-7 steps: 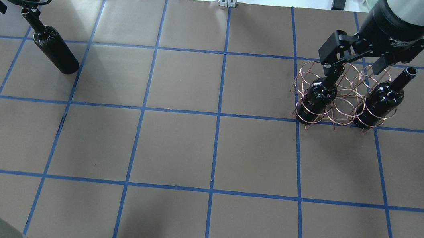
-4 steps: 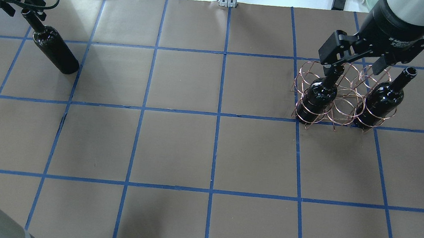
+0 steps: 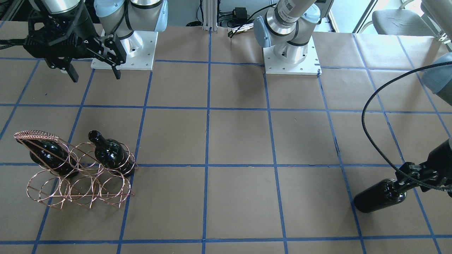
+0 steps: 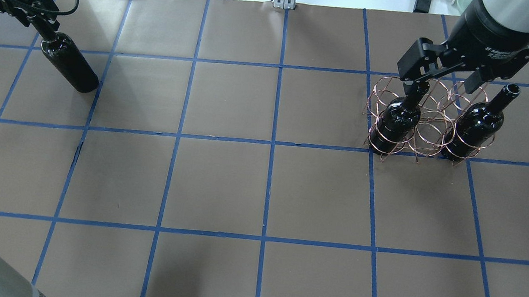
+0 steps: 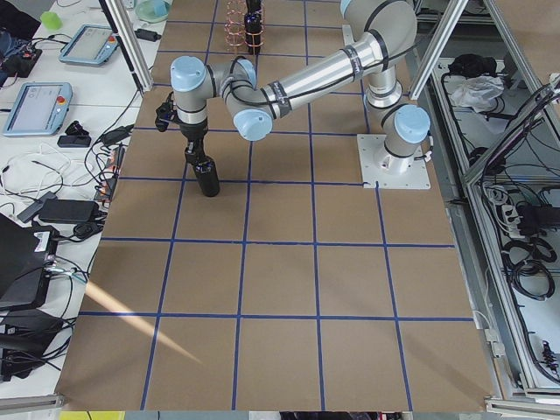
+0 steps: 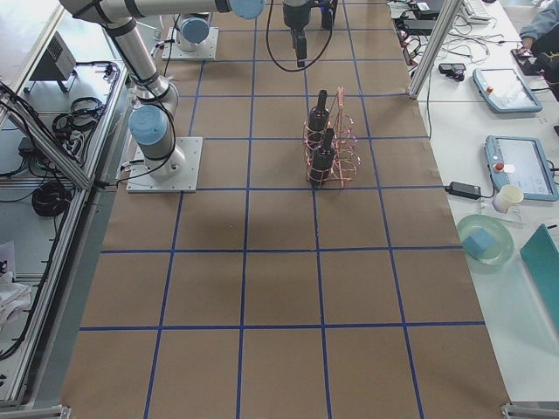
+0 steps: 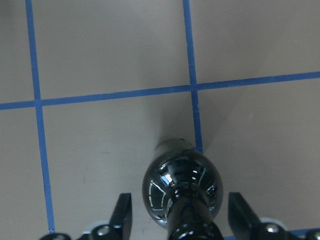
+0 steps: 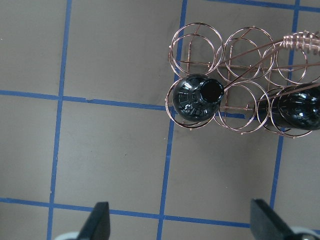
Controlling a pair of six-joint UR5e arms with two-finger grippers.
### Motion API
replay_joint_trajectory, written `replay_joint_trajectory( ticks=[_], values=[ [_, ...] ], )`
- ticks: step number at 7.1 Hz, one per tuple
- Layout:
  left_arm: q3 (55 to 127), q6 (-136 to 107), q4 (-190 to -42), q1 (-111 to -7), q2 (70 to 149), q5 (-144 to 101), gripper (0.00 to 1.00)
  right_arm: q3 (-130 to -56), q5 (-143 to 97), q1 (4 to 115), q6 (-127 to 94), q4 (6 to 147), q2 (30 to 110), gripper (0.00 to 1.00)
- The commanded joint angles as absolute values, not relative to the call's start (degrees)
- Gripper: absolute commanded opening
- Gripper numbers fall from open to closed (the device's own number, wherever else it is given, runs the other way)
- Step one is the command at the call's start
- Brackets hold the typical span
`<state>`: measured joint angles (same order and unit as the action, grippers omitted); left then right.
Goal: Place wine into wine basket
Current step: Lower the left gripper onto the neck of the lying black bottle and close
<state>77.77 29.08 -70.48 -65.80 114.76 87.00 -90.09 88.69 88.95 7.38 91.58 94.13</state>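
Table [image 4: 219, 188]: brown paper marked off in squares with blue tape; everything stands on it.
Left arm [image 5: 297, 83]: stretched well out to the robot's left end of the table, wrist pointing straight down.
Right arm [image 4: 503, 16]: held up over the right end, above the rack.
Wine basket [image 3: 79, 176]: copper wire rack, upright on the table at the robot's right, with its braided handle [image 3: 35, 135] arching over one end. It has two rows of three rings.
Bottles in the basket: two dark ones, upright, one [image 3: 111, 155] at one end of the row nearer the robot and the other [image 3: 49, 155] at the far end of that row, with one ring between them.
Wine [image 4: 69, 64]: the third dark bottle, standing upright on the table at the robot's far left, base just beside a tape line and well apart from the basket.
Left gripper [image 7: 179, 196]: down around the wine's neck, a finger [image 7: 124, 215] on each side. The jaws are spread wide with paper showing between each finger and the glass, so it grips nothing.
Right gripper [image 8: 180, 204]: raised above the basket, jaws wide apart with only table between them.
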Motion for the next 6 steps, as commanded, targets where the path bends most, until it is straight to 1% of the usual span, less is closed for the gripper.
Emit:
replay_joint_trajectory(
  ticks=[1,2,6],
  values=[
    [77.87,29.27,-71.01,-65.83,114.79,87.1,0.31,-90.09,88.68,88.95,7.38,91.58,94.13,1.0],
    [77.87,29.27,-71.36,-65.83,114.79,87.36,0.0,-90.09,88.68,88.95,7.47,91.58,94.13,1.0],
    [77.7,30.59,-71.54,-66.35,112.42,87.71,0.0,-90.09,88.68,88.95,7.38,91.58,94.13,1.0]
  ],
)
